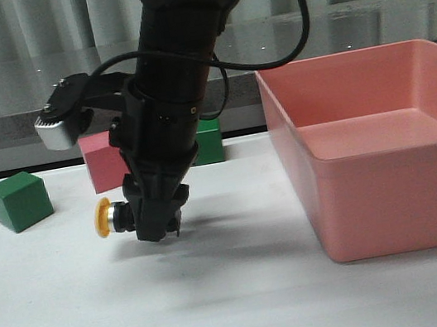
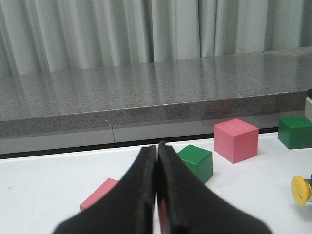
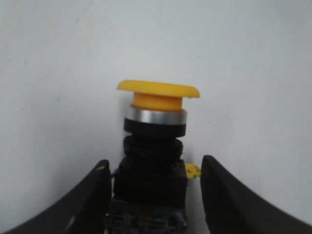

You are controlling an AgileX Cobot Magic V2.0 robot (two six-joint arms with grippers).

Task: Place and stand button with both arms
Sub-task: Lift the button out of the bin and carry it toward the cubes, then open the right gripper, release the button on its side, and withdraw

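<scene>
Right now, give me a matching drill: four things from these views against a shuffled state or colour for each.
Things:
1. left end effector
2. right end effector
3. button
4. bin

States:
A. yellow cap on a black body
B. pink, on the right of the table in the front view
C. fingers pressed together, nothing between them
D. one finger on either side of the button

Pairs: 1-C; 2-D; 3-A; 4-B
</scene>
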